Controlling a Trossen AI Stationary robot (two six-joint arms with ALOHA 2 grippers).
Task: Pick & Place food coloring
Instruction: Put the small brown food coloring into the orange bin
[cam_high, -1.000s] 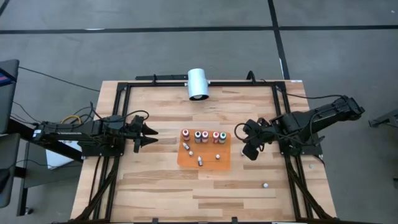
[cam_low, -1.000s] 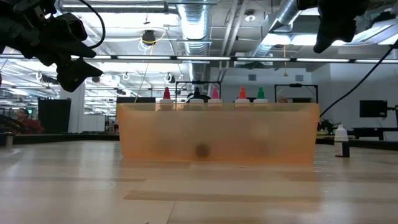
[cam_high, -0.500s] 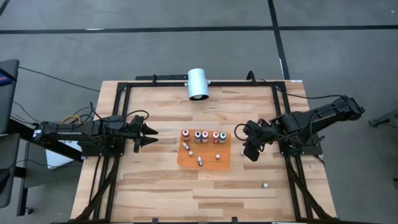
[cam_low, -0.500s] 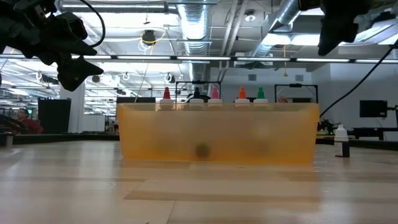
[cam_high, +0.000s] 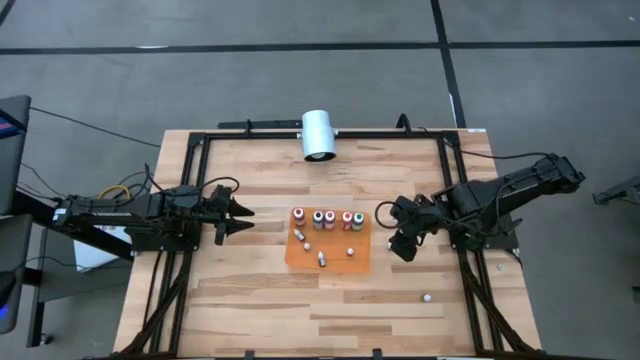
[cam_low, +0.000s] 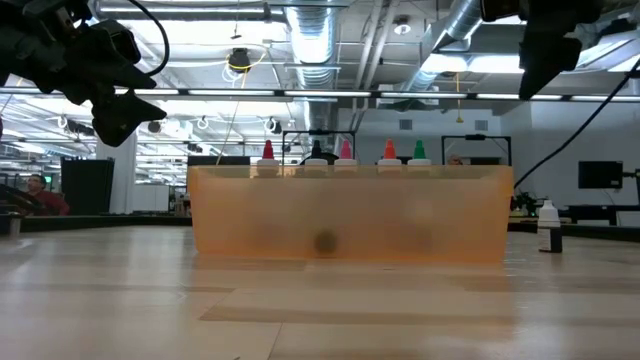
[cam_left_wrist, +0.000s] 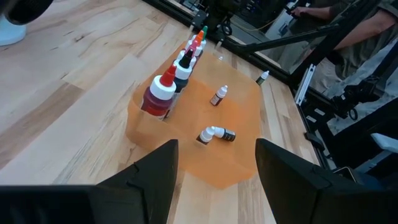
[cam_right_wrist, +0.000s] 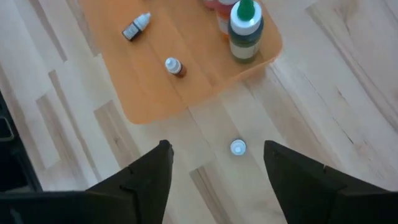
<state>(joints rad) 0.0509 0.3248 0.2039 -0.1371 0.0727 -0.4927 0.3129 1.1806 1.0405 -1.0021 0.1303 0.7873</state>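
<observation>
Two arms occupy the surface (cam_high: 250, 300), one at each side of the high view. At centre left, the left hand (cam_high: 243, 218) waits with fingers spread wide and nothing between them, pointing toward the orange tray (cam_high: 340, 262) but well apart from it; this reads as a standby pose.

At frame centre, the tray holds a row of upright food coloring bottles (cam_high: 322, 218) along its upper edge, tops showing red, dark, pink and green. This is presumably the sorted set. Four smaller bottles (cam_high: 322, 259) sit loose on the lower part of the tray; the left wrist view shows at least one lying on its side (cam_left_wrist: 214, 134).

At centre right, the right hand (cam_high: 394, 228) hovers just beside the tray's right edge, fingers wide and empty. Its wrist view looks down on one small bottle (cam_right_wrist: 238, 147) standing on bare wood just off the tray's corner, which is judged to be the item under attention. Another small bottle (cam_high: 426, 297) stands alone at lower right of the high view, well apart from the tray.

A white cylinder (cam_high: 318, 135) lies at top centre.

The low view shows only the bottle tops above the tray's translucent wall. Labels are unreadable, and the loose bottles' colours cannot be determined.
</observation>
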